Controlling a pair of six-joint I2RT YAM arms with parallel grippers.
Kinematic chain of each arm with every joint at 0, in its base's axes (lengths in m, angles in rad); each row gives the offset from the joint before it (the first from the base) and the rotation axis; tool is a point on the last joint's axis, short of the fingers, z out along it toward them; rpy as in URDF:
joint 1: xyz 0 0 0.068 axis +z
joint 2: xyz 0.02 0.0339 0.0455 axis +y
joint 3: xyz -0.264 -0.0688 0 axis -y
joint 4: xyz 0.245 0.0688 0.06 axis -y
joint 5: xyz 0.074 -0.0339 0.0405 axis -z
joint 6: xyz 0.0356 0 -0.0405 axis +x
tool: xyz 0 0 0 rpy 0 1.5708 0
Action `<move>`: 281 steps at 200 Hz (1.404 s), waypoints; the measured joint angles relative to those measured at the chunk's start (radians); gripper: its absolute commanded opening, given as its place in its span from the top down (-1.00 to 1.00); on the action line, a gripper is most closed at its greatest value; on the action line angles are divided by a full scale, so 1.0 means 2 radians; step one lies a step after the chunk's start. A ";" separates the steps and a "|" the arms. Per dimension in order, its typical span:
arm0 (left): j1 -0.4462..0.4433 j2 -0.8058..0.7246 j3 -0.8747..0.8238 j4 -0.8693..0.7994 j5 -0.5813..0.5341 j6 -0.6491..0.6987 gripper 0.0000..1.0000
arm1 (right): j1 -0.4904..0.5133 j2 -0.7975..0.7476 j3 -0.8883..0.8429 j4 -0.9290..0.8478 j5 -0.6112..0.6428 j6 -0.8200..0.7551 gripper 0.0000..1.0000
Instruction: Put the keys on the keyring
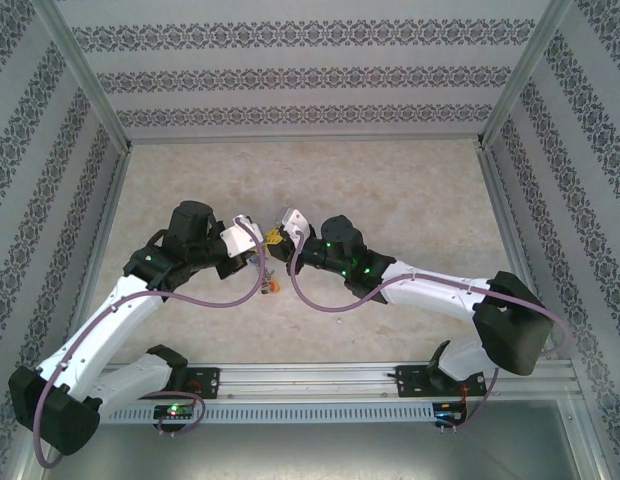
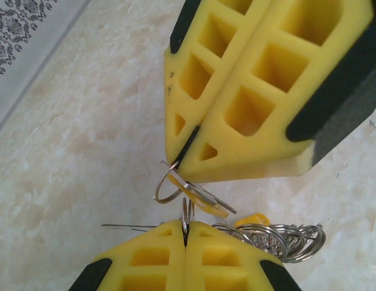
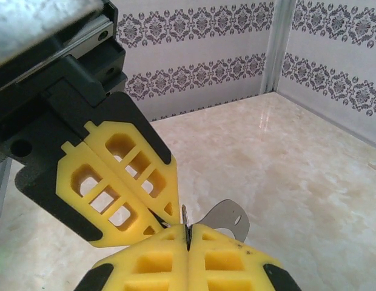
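Left jaws are pressed together on the keyring [image 2: 185, 211] wire, above the desk [image 2: 85, 151]. Right jaws pinch the small ring of a yellow-tagged key [image 2: 200, 199] just beside the keyring, tip to tip. The key's long axis lies across the wire. The right arm should probably do the feeding.

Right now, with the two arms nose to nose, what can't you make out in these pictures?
Top view: the orange bit dangling below where the arms meet is too small to identify.
Left wrist view: the thin ring clamped in the left fingers shows edge-on, its loop hidden by them; the bunch of rings is half hidden too.
Right wrist view: the key is half covered by the right fingers.
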State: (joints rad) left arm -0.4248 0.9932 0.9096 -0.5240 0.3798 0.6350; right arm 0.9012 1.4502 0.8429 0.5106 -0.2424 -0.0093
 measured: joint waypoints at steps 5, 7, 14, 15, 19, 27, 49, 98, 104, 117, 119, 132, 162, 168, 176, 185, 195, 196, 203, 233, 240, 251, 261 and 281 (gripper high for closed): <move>0.000 0.000 0.000 0.000 0.000 0.000 1.00 | 0.000 0.000 0.000 -0.001 0.000 0.000 1.00; 0.000 0.000 0.000 0.000 0.000 0.000 1.00 | 0.000 0.000 0.000 -0.001 0.000 0.000 1.00; 0.000 0.000 0.000 0.000 -0.001 0.000 1.00 | 0.000 0.000 0.000 -0.002 0.000 0.000 1.00; 0.000 0.000 0.000 0.000 -0.001 0.000 1.00 | 0.000 0.000 0.000 -0.002 0.000 0.000 1.00; 0.000 0.000 0.000 0.000 -0.002 0.000 1.00 | 0.000 0.000 0.000 -0.003 0.000 0.000 1.00; 0.000 0.000 0.000 0.000 -0.004 -0.002 1.00 | 0.000 0.000 0.000 -0.004 0.000 -0.002 1.00; 0.000 0.000 0.000 -0.003 -0.012 -0.007 1.00 | 0.000 0.000 0.000 -0.010 0.000 -0.010 1.00; 0.000 -0.012 0.000 -0.007 -0.015 -0.007 1.00 | 0.000 0.000 0.000 -0.020 -0.005 -0.038 1.00; 0.000 -0.013 0.000 -0.007 -0.015 -0.007 1.00 | 0.000 0.000 0.000 -0.021 -0.007 -0.039 1.00; 0.000 -0.015 0.000 -0.007 -0.016 -0.007 1.00 | 0.000 0.000 0.000 -0.022 -0.014 -0.042 1.00; 0.000 -0.015 0.000 -0.007 -0.017 -0.007 1.00 | 0.000 0.000 0.000 -0.022 -0.015 -0.042 1.00; 0.000 -0.015 0.000 -0.007 -0.018 -0.008 1.00 | 0.000 0.000 0.000 -0.023 -0.020 -0.044 1.00; 0.000 -0.015 0.000 -0.007 -0.022 -0.008 1.00 | 0.000 0.000 0.000 -0.023 -0.033 -0.044 1.00; 0.000 -0.015 0.000 -0.007 -0.023 -0.008 1.00 | 0.000 0.000 0.000 -0.023 -0.036 -0.043 1.00; 0.000 -0.015 0.000 -0.007 -0.024 -0.009 1.00 | 0.000 0.000 0.000 -0.022 -0.038 -0.043 1.00; 0.000 -0.015 0.000 -0.007 -0.025 -0.010 1.00 | 0.000 0.000 0.000 -0.022 -0.040 -0.043 1.00; 0.000 -0.015 0.000 -0.007 -0.026 -0.010 1.00 | 0.000 0.000 0.000 -0.022 -0.040 -0.043 1.00; 0.000 -0.015 0.000 -0.007 -0.026 -0.010 1.00 | 0.000 0.000 0.000 -0.022 -0.040 -0.043 1.00; 0.000 -0.015 0.000 -0.007 -0.026 -0.011 1.00 | 0.000 0.000 0.000 -0.022 -0.040 -0.043 1.00; 0.000 -0.015 0.000 -0.007 -0.020 -0.012 1.00 | 0.000 0.007 0.009 -0.024 -0.039 -0.040 1.00; 0.000 -0.015 0.000 -0.007 -0.019 -0.012 1.00 | 0.000 0.009 0.012 -0.025 -0.039 -0.038 1.00; 0.000 -0.014 0.000 -0.007 -0.018 -0.012 1.00 | 0.000 0.012 0.015 -0.024 -0.036 -0.036 1.00; 0.000 -0.013 0.000 -0.007 -0.016 -0.012 1.00 | 0.000 0.014 0.017 -0.024 -0.035 -0.036 1.00; 0.000 -0.010 0.000 -0.007 -0.017 -0.012 1.00 | 0.000 0.017 0.022 -0.025 -0.032 -0.035 1.00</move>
State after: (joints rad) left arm -0.4244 0.9726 0.9096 -0.5381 0.3466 0.6113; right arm 0.9012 1.4834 0.8860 0.4603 -0.3069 -0.0803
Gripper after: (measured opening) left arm 0.060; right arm 0.039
